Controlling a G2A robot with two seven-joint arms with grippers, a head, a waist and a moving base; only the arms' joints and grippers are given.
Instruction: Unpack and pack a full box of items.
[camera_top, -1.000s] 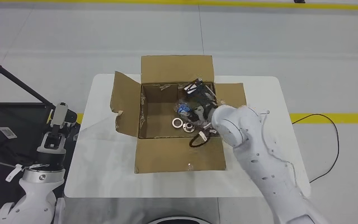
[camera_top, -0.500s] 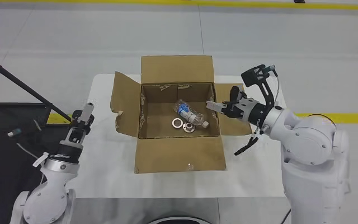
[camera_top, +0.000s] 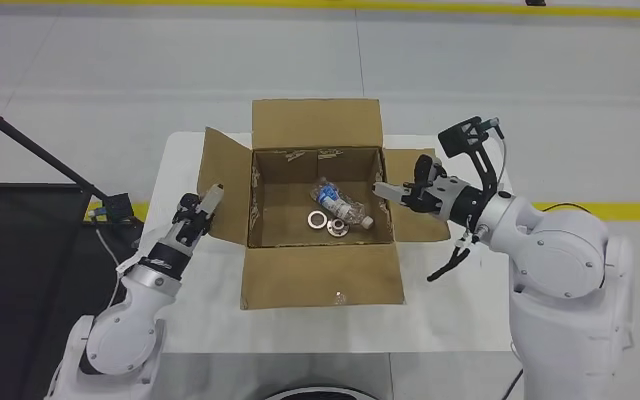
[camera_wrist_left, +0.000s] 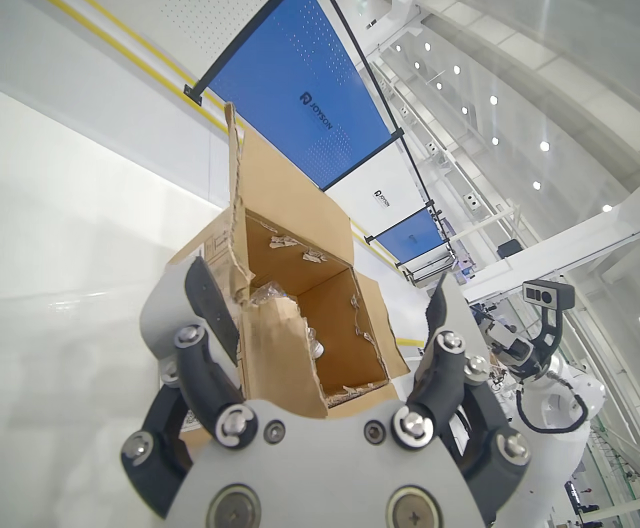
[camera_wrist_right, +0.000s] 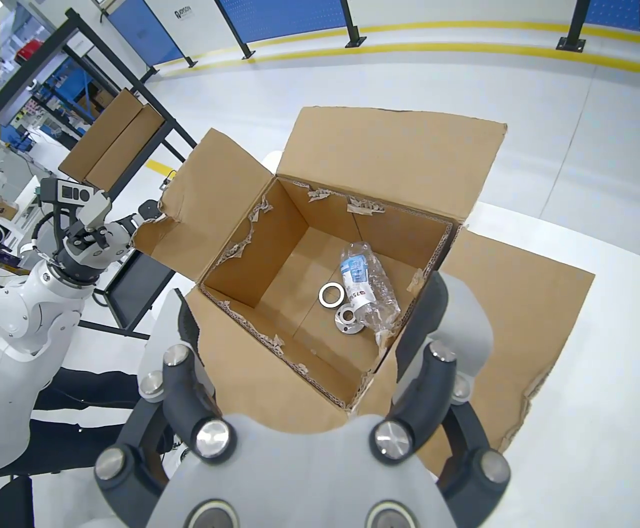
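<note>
A white table (camera_top: 460, 300) carries an open cardboard box (camera_top: 322, 277) with all four flaps folded outward and their edges ragged where the tape tore away. In the left wrist view, one outer wall of the box bears small black printed markings (camera_wrist_left: 215, 246), too small to make out. Behind the box in that view stand blue wall panels (camera_wrist_left: 310, 100) with dark lettering. Three things lie close together on the box floor, toward its right side. The largest is a crushed clear plastic bottle (camera_wrist_right: 364, 287) with a blue-and-white label, lying on its side. A metal flange (camera_wrist_right: 346, 319) touches the bottle's neck end. A flat metal ring (camera_wrist_right: 331, 294) lies just beside both. The left gripper (camera_top: 212, 195) is at the box's left flap (camera_top: 228, 185), its fingers spread wide and holding nothing. In its wrist view the flap's torn edge stands between the fingers (camera_wrist_left: 207, 300), and whether it touches them cannot be told. The right gripper (camera_top: 385, 190) is over the box's right rim, above the right flap (camera_top: 420, 195), also spread wide and empty, its opening turned toward the bottle below.
</note>
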